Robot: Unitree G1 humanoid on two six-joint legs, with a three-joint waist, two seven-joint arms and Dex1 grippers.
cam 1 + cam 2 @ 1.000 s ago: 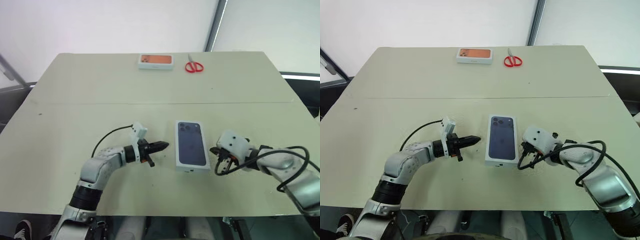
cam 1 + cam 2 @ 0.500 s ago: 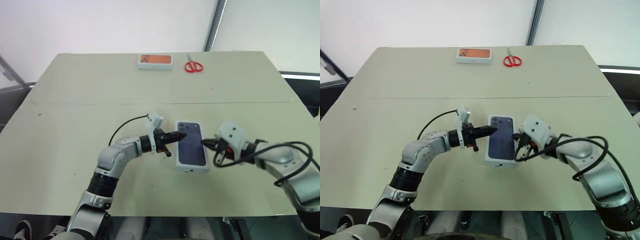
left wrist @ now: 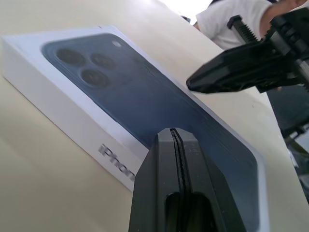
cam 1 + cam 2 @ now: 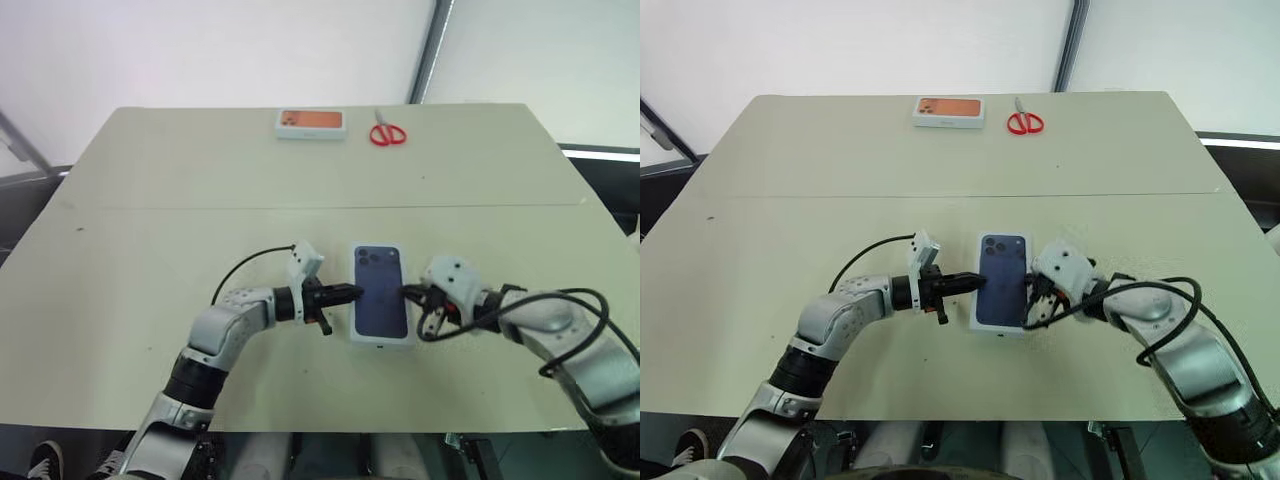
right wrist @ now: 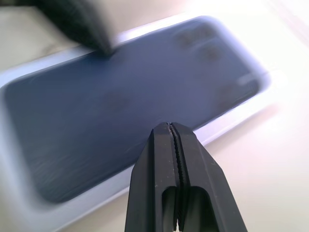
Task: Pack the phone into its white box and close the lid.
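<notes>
Left eye view: the lid [image 4: 381, 306] with its printed dark blue phone is lying face up on the beige worktop [image 4: 200, 190], a little below the middle of the frame, seated down so the box reads as closed. The left gripper [image 4: 352, 293] is reaching in from the left with its fingers pressed together on nothing, its tip at the lid's left edge. The right gripper [image 4: 409, 295] is coming in from the right, likewise pinched together and empty, its tip at the lid's right edge. At the upper middle of the frame a white box with orange picture [image 4: 311, 123] and red scissors [image 4: 387, 133] are sitting near the worktop's far edge, well apart from the lid.

Right eye view: the same layout is showing, with the lid [image 4: 1002, 280] between the two tips.

Left wrist view: the left gripper [image 3: 173, 133] is showing no gap between its fingers, hanging over the lid's [image 3: 140, 96] side wall, and the right gripper [image 3: 193, 83] is pointing in at the upper right.

Right wrist view: the right gripper [image 5: 169, 126] is also tight together, and the lid [image 5: 120, 111] is blurring behind it.
</notes>
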